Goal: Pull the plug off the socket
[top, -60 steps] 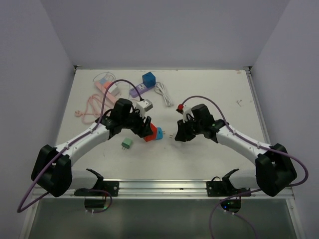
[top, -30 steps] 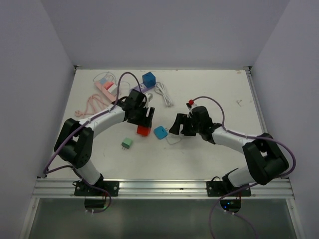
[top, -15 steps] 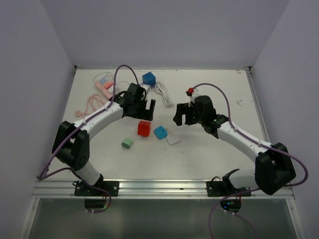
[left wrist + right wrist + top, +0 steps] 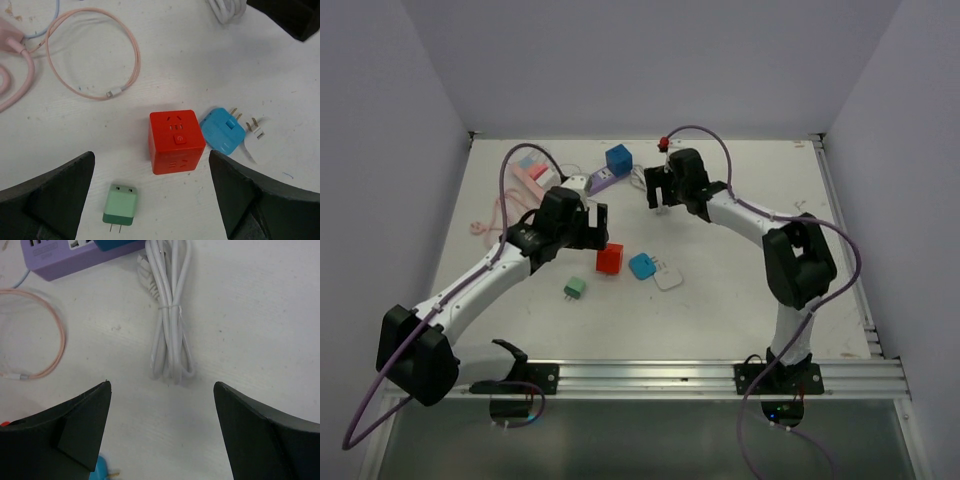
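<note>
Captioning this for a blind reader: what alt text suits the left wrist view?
A red cube socket lies on the white table with a blue plug beside it, unplugged, prongs pointing away. A small green plug lies nearer; a pink cable loops beyond.

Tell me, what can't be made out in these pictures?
- Purple power strip: right wrist view, cut off by the top edge.
- Pink cable: left wrist view, runs off the left edge.
- Red socket cube: left wrist view, markings too small to read.
- White plug: left wrist view, pale against the white table, outline unclear.
</note>
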{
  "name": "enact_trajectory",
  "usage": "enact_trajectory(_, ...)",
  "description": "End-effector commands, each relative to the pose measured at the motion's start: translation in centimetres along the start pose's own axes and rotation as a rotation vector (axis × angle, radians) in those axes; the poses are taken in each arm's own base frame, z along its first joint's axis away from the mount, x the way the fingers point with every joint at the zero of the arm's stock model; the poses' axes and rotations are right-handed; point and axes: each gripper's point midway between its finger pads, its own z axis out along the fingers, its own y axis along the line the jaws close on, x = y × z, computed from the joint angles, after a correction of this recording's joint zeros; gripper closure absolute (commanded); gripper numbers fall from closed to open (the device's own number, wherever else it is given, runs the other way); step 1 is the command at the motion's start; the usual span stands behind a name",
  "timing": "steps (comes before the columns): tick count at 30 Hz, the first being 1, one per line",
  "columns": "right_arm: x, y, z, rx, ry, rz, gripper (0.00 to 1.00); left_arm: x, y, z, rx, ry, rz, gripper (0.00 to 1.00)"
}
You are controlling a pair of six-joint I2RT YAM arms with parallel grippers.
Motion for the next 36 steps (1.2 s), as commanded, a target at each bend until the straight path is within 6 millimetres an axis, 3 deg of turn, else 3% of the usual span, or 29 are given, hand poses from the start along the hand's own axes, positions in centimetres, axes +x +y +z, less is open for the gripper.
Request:
enact_trajectory(1,-3.2,-0.2,2.3,0.036,-0.061,-0.031,0.13,-0.7,0.5,-0.9,-0.001,-0.085,-0.037,0.0)
enact_trajectory(4,-2.6,-0.6,5.6,0.066,-0.021,-0.047,0.14,0.3,0.5,-1.5,0.022,-0.089,-0.042,0.0)
enact_trajectory(5,-3.7,-0.5,6.1,0.068,-0.039,-0.053,0.14,1.1,0.6,-1.4,0.028,-0.078,-0.041,0.0)
enact_trajectory(6,-2.3,-0.8,7.6,0.081,-0.004,-0.058,0.14,0.9,0.5,-1.8,0.042,-0.095,-0.038,0.0)
enact_trajectory(7,-1.8,-1.3,8.2,0.106,0.018,-0.062,0.15,1.1,0.4,-1.9,0.049,-0.096,-0.038,0.0)
enact_trajectory(8,-2.8,-1.2,8.6,0.116,0.0,-0.061,0.15,1.5,0.5,-1.8,0.048,-0.095,-0.037,0.0)
enact_trajectory(9,-1.4,-1.4,9.9,0.123,0.032,-0.068,0.16,1.4,0.5,-2.1,0.055,-0.104,-0.036,0.0)
enact_trajectory(12,-1.1,-1.6,11.1,0.137,0.045,-0.078,0.21,1.6,0.9,-2.3,0.043,-0.113,-0.033,0.0)
enact_trajectory(15,0.0,-2.0,12.1,0.139,0.072,-0.069,0.32,1.8,1.0,-2.1,0.034,-0.106,-0.029,0.0)
enact_trajectory(18,0.9,-3.1,11.9,0.162,0.089,-0.056,0.54,1.6,0.9,-2.0,0.04,-0.107,-0.029,0.0)
enact_trajectory(19,0.8,-4.0,11.7,0.176,0.084,-0.043,0.7,1.7,0.7,-2.0,0.048,-0.105,-0.028,0.0)
enact_trajectory(22,1.6,-6.2,10.4,0.204,0.1,0.017,0.98,1.7,0.5,-1.7,0.059,-0.104,-0.026,0.0)
enact_trajectory(28,3.6,-10.3,5.2,0.307,0.104,0.097,1.0,1.3,-0.3,-1.2,0.093,-0.105,-0.02,0.0)
enact_trajectory(29,5.6,-10.9,4.5,0.331,0.141,0.111,1.0,1.2,-0.5,-1.1,0.1,-0.106,-0.019,0.0)
enact_trajectory(30,5.0,-11.1,3.2,0.343,0.123,0.122,1.0,1.2,-0.6,-0.9,0.106,-0.105,-0.019,0.0)
enact_trajectory(32,7.4,-12.5,1.4,0.402,0.162,0.142,1.0,0.8,-1.2,-0.9,0.123,-0.113,-0.011,0.0)
enact_trajectory(34,7.6,-13.0,-0.7,0.434,0.159,0.17,1.0,0.7,-1.6,-0.6,0.13,-0.113,0.0,0.01)
enact_trajectory(36,10.1,-13.5,-2.4,0.467,0.206,0.186,1.0,0.7,-2.6,-0.4,0.139,-0.112,0.029,0.01)
